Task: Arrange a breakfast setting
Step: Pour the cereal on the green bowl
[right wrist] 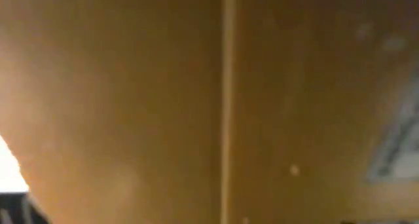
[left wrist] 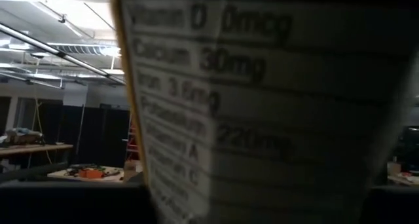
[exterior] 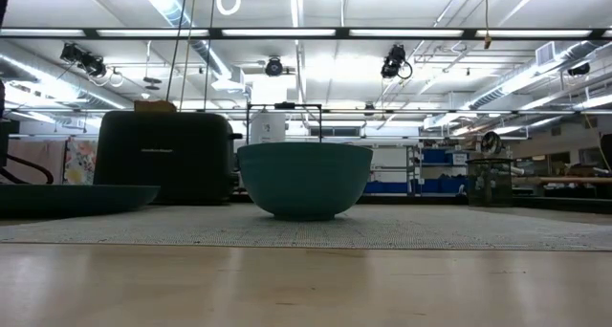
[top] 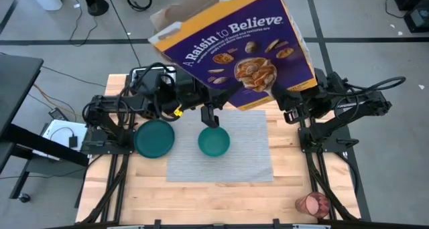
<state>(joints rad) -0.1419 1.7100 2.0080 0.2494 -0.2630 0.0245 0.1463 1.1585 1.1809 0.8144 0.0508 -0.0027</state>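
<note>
A purple cereal box (top: pixel 234 45) fills the upper centre of the high view, held up between both arms and tilted, its long axis running from upper left to lower right, with the open flaps at the upper left. The left gripper (top: pixel 211 115) hangs just below the box's lower edge, directly above the bowl (top: pixel 214 142); its fingers are partly open. The right gripper is hidden behind the box's lower right corner, and its state cannot be told. The bowl sits on the grey placemat (top: pixel 231 163) at frame centre, with the plate (top: pixel 154 138) to its left, overlapping the mat's left edge. A red cup (top: pixel 312 204) lies at the lower right of the table. The low view shows a black toaster (exterior: pixel 164 158) behind the plate. The left wrist view shows mostly the box's nutrition panel, very close.
</note>
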